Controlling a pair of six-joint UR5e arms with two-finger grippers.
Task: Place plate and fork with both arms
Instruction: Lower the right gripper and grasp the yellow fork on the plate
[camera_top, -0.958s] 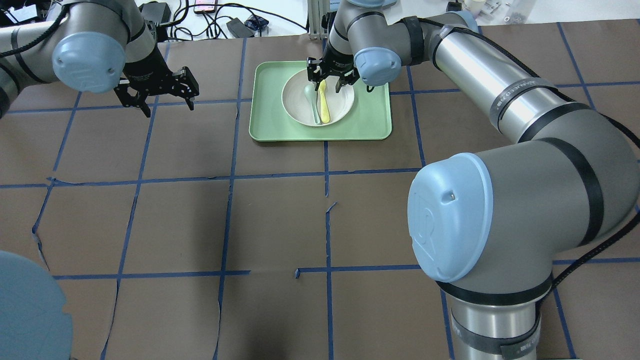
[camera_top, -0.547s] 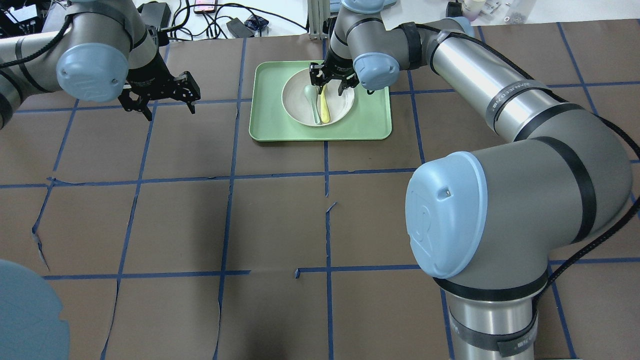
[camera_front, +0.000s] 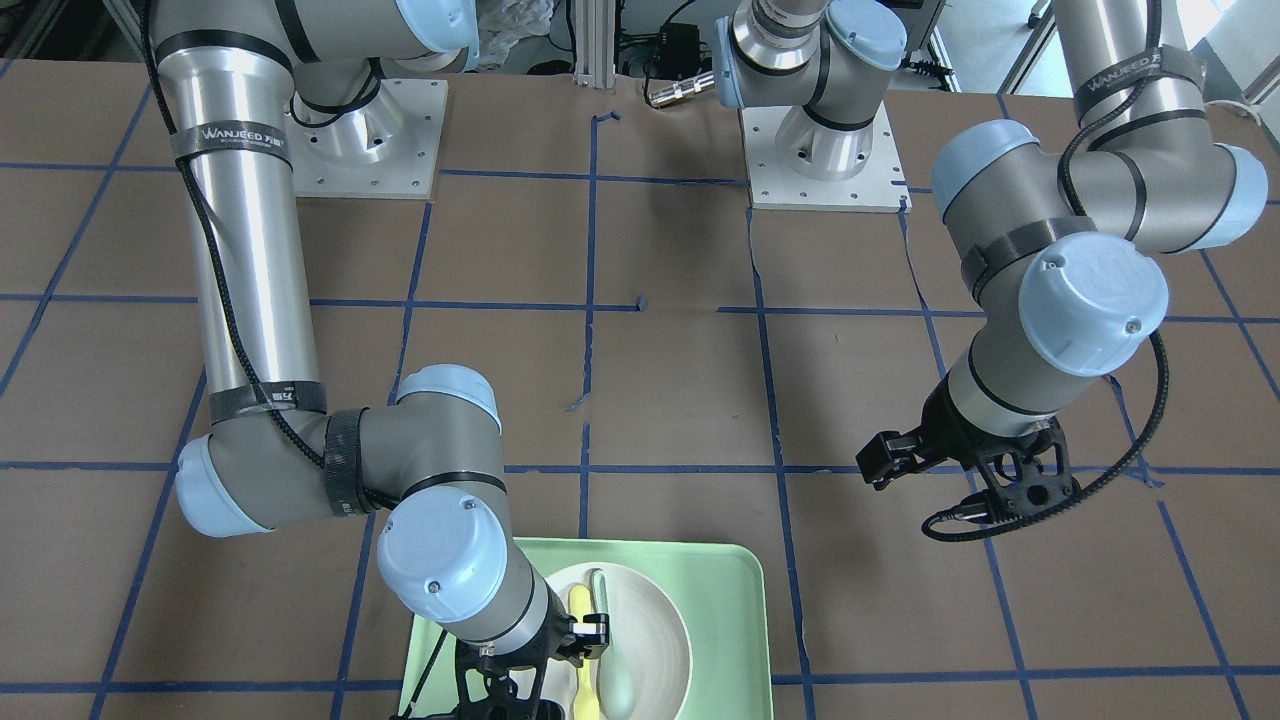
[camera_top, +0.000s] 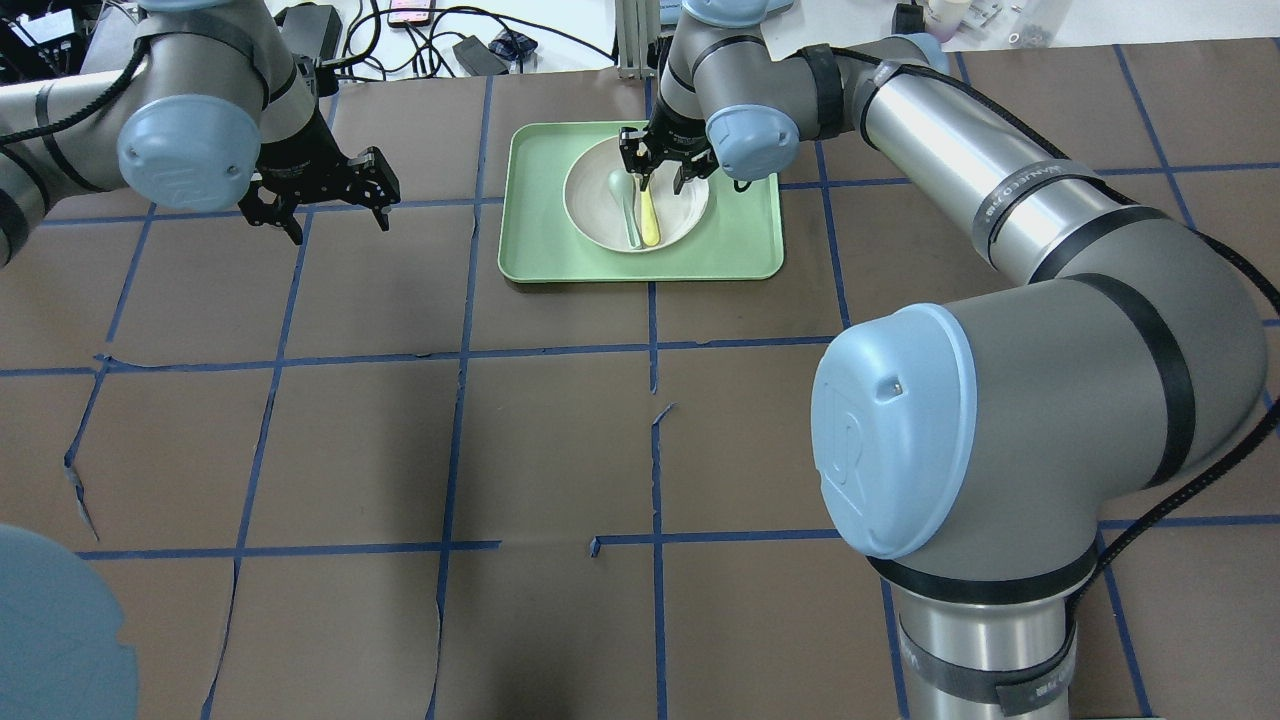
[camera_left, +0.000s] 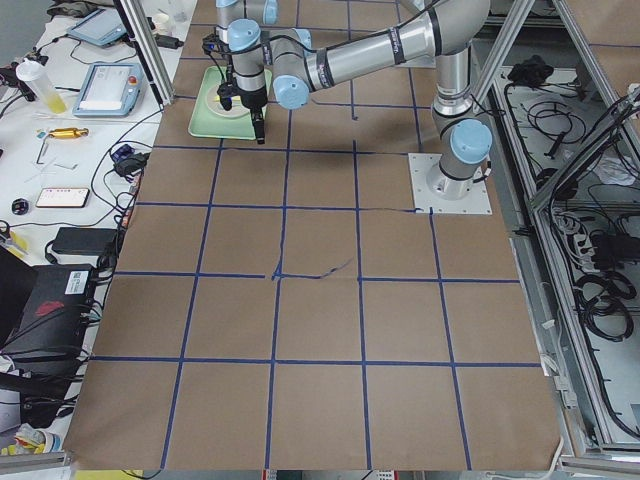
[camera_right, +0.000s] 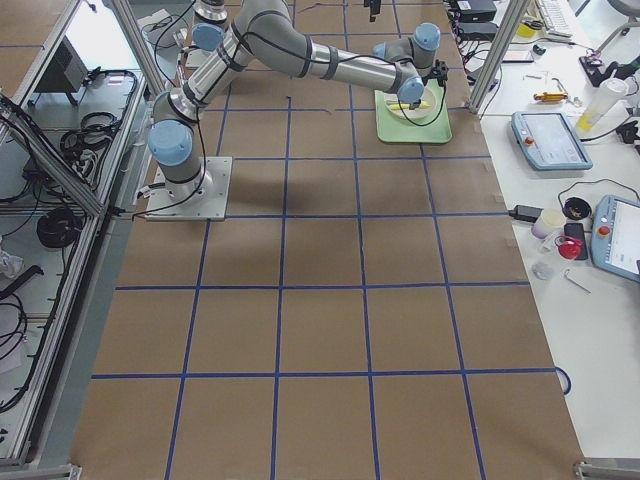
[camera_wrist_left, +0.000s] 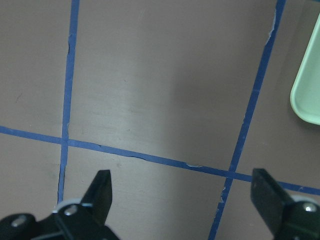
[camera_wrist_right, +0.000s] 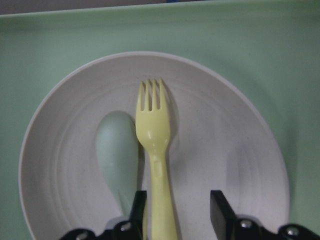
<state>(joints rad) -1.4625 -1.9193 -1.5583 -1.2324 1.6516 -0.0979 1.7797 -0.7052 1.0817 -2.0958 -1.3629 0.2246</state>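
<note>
The off-white plate (camera_top: 683, 213) sits in the mint-green tray (camera_top: 740, 250) at the table's far middle. The pale-yellow fork (camera_top: 650, 222) lies in the plate, beside a grey-green spoon (camera_top: 626, 205). My right gripper (camera_top: 660, 172) is open, low over the plate's far side. In the right wrist view its fingers (camera_wrist_right: 218, 211) stand either side of the fork's (camera_wrist_right: 155, 130) handle, with a gap on the right. The spoon (camera_wrist_right: 117, 150) lies just left of the fork on the plate (camera_wrist_right: 225, 140). My left gripper (camera_top: 340, 228) is open and empty, above bare table left of the tray.
The table is brown paper with blue tape lines. The tray's corner (camera_wrist_left: 307, 95) shows at the right edge of the left wrist view, with my left gripper (camera_wrist_left: 182, 195) over a tape crossing. Cables and devices lie beyond the table's far edge (camera_top: 420, 40).
My right gripper has come down closer over the fork's handle end. My left gripper has shifted slightly toward the near side of the table.
</note>
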